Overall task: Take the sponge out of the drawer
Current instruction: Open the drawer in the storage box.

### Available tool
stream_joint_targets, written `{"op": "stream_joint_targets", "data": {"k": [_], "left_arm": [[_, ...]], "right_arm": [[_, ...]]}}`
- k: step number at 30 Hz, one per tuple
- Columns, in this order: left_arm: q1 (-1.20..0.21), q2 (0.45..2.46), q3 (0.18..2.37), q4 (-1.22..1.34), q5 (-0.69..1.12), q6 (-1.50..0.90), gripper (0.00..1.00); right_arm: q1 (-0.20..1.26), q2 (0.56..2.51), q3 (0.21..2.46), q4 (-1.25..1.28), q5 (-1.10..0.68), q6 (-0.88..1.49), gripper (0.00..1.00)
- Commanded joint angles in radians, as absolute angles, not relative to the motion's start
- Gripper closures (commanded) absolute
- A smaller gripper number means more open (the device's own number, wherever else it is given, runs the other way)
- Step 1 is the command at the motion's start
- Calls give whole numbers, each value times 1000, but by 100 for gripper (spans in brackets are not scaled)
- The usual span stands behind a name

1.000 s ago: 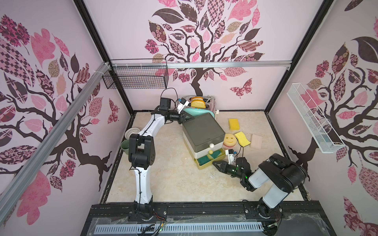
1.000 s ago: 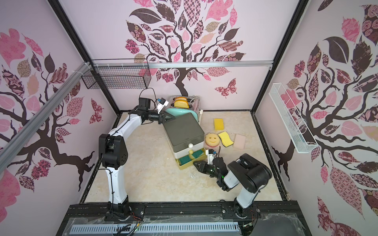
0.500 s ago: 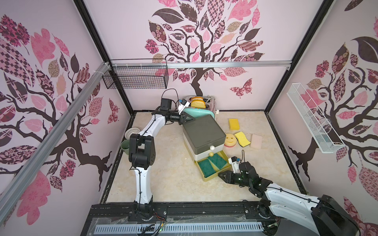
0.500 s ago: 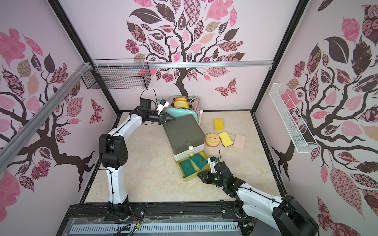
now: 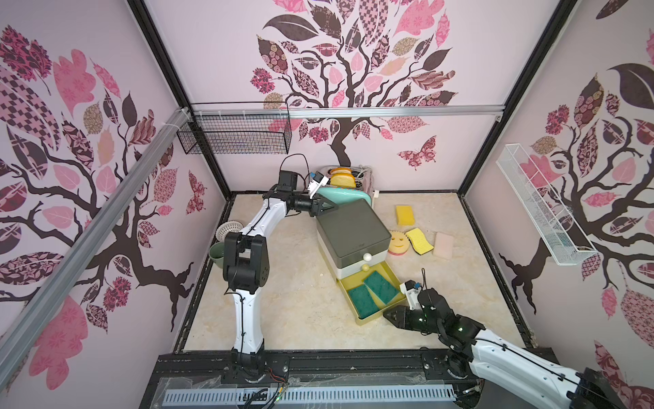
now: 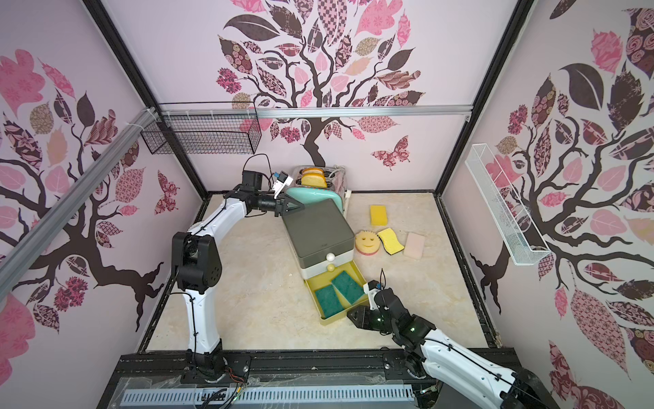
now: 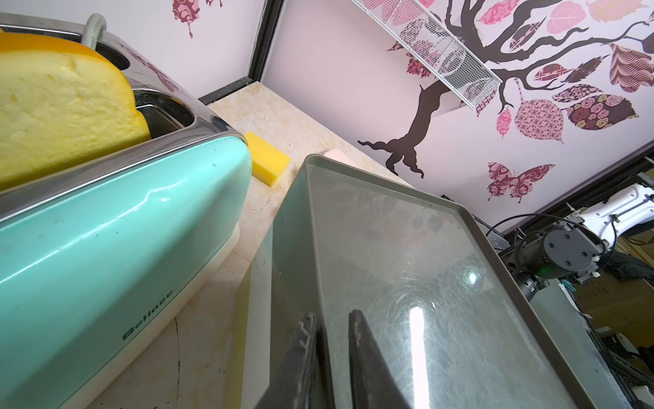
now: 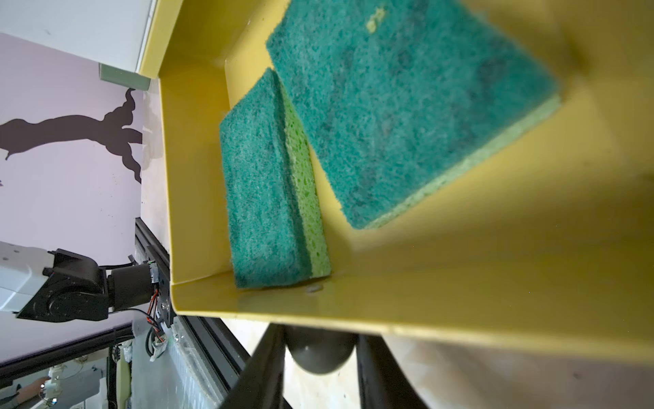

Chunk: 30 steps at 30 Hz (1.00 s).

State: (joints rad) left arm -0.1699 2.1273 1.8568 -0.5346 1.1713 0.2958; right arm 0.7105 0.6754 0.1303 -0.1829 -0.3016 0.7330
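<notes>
1. Two rectangular sponges lie side by side and touching in the pulled-out yellow plastic drawer (image 8: 198, 177). The front sponge (image 5: 360, 300) sits against the drawer's front wall, and the back sponge (image 5: 381, 287) is skewed and nearer the cabinet.
2. Each sponge has a coarse, fuzzy dark-green scouring face over a paler green, porous foam layer.
3. The drawer is smooth, with thin straight walls. It is the bottom tier of a boxy plastic drawer cabinet (image 5: 348, 230) with a grey-green top, rounded corners and a raised rim.
4. My right fingers (image 5: 391, 314), dark and tapered, stand apart on either side of the drawer's round knob (image 8: 320, 350). I cannot tell whether they press it.
5. My left fingers (image 5: 327, 206) are closed on the cabinet top's raised rim at its back corner.
6. Just beside them stands a glossy mint-green toaster (image 7: 106, 230) with a chrome top, and a yellow foam bread slice (image 7: 60, 106) stands in its slot.
7. Everything rests on a smooth beige marbled surface (image 5: 293, 294).
</notes>
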Motion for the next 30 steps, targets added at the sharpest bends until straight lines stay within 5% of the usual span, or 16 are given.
{"op": "stream_joint_targets", "data": {"k": [1, 14, 30], "left_arm": [[-156, 2207, 1820, -594, 1077, 339, 80], [-154, 2206, 1821, -601, 1076, 344, 80], [-154, 2199, 1819, -604, 1082, 345, 80]], "right_arm": [[724, 699, 167, -310, -296, 715, 44], [888, 792, 538, -589, -51, 549, 46], [863, 1220, 601, -271, -28, 368, 46]]}}
